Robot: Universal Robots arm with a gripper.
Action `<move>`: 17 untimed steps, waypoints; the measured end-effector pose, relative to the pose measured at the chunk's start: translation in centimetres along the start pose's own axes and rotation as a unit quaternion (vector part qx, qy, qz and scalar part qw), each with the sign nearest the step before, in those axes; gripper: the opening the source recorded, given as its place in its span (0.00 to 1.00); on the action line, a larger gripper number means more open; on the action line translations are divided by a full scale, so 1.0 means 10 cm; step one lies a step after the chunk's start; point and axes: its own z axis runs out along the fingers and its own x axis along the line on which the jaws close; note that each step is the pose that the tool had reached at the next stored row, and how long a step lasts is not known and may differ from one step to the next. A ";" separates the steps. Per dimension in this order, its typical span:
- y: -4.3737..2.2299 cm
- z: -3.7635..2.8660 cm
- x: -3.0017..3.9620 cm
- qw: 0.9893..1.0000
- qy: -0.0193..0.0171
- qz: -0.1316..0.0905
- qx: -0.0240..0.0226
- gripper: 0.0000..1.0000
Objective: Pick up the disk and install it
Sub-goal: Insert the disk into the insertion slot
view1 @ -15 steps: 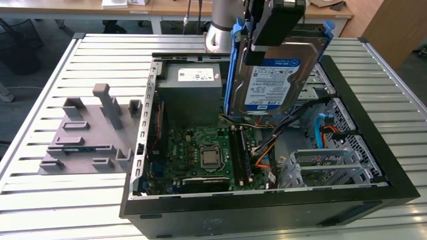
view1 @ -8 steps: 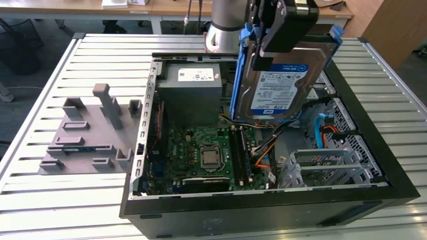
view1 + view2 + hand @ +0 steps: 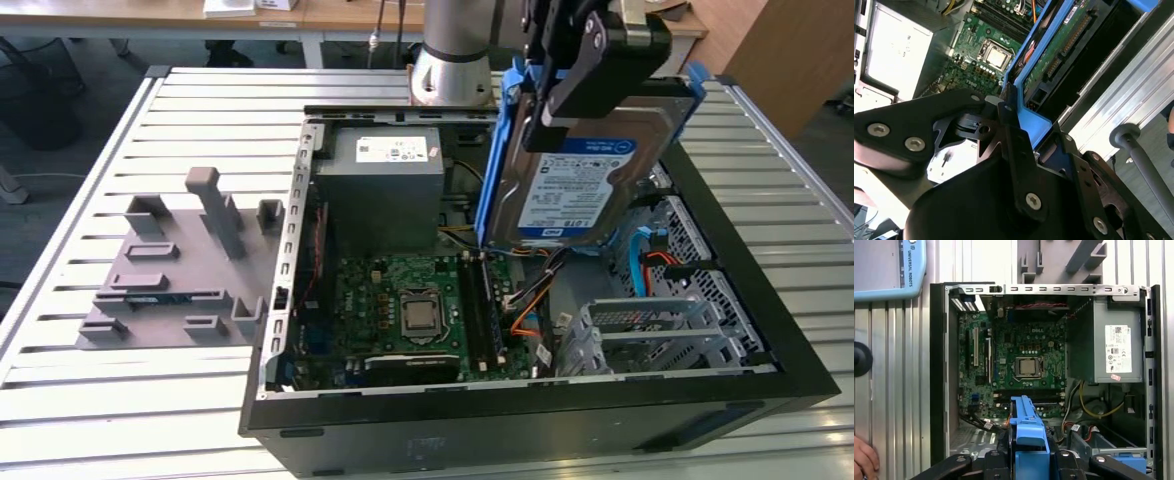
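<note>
The disk (image 3: 577, 185), a silver drive with a white-and-blue label in a blue plastic carrier, hangs on edge above the open computer case (image 3: 747, 330), over its right-hand bay side in the exterior view. My gripper (image 3: 587, 95) is shut on the drive's upper end, black fingers clamping the carrier. In the second wrist view the gripper (image 3: 1019, 142) holds the blue carrier (image 3: 1026, 120), and the drive's green circuit side (image 3: 1054, 50) faces sideways toward the camera. The first wrist view has the carrier's edge (image 3: 1028, 425) between the gripper's fingers (image 3: 1029, 462), above the motherboard (image 3: 1024, 365).
Inside the case lie a grey power supply (image 3: 387, 185), the motherboard (image 3: 414, 300) and a metal drive cage (image 3: 667, 320) with orange and blue cables. A grey fixture plate (image 3: 174, 270) sits on the slatted table at the exterior view's left. A person's hand (image 3: 863, 457) rests beside the case.
</note>
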 end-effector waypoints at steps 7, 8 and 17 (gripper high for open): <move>-0.021 0.025 0.140 1.000 0.000 0.000 0.000 0.36; -0.031 0.030 0.150 1.000 0.000 0.000 0.000 0.36; -0.182 0.069 0.188 1.000 0.000 0.000 0.000 0.36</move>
